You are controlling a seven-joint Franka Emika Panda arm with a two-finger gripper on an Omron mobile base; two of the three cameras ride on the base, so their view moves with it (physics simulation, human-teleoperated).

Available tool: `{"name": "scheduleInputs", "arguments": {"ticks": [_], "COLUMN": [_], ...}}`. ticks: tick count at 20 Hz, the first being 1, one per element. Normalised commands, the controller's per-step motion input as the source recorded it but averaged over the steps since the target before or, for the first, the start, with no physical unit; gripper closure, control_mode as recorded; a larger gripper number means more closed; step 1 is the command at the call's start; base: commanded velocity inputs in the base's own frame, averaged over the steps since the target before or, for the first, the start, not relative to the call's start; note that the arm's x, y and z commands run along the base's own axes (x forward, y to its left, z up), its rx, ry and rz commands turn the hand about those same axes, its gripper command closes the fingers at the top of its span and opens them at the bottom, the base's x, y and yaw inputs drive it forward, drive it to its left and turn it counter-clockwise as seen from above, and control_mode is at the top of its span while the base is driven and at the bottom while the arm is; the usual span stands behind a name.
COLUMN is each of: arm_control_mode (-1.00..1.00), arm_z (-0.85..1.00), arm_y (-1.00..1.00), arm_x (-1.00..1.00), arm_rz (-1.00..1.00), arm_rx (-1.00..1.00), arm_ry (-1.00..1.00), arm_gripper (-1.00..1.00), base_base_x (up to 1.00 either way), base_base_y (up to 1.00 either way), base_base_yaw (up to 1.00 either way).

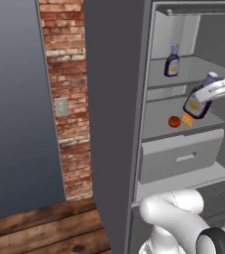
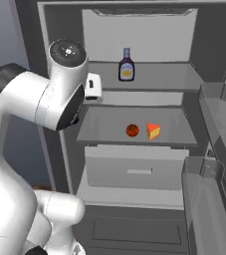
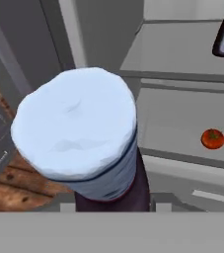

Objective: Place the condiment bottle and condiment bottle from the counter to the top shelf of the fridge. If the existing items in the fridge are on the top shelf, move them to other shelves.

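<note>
You have one bottle (image 1: 172, 61) standing on the top shelf (image 1: 203, 67) at upper right, the second bottle (image 1: 199, 100) clamped tilted in the gripper (image 1: 210, 93) at mid right, tomato (image 1: 174, 121) and cheese (image 1: 187, 119) already lower.

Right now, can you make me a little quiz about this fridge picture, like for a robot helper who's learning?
1. True or false: the dark condiment bottle with a yellow label stands on the top shelf.
2. What lies beside the small round red tomato?
3. What does the claw hold: A) white-capped dark bottle, B) tomato, C) nothing?

Key: 1 true; 2 the orange-yellow cheese wedge; 3 A.
</note>
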Motion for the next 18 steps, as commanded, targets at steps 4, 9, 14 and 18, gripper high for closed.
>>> {"name": "scheduleInputs", "arguments": {"ticks": [4, 9, 14, 18], "arm_control_mode": [-1.0, -1.0, -1.0, -1.0], "arm_z": [0.26, 0.17, 0.02, 0.0], "arm_y": [0.0, 0.0, 0.0, 0.01], "arm_x": [0.99, 1.0, 1.0, 0.92], "arm_rz": [0.0, 0.0, 0.0, 0.0], "arm_rx": [0.04, 0.03, 0.0, 0.0], "arm_ry": [-0.11, -0.09, -0.04, -0.06], "arm_gripper": [1.0, 1.0, 1.0, 1.0], "base_base_x": [0.0, 0.0, 0.0, 0.0], "base_base_y": [0.0, 0.0, 0.0, 0.0], "base_base_yaw": [0.0, 0.0, 0.0, 0.0]}}
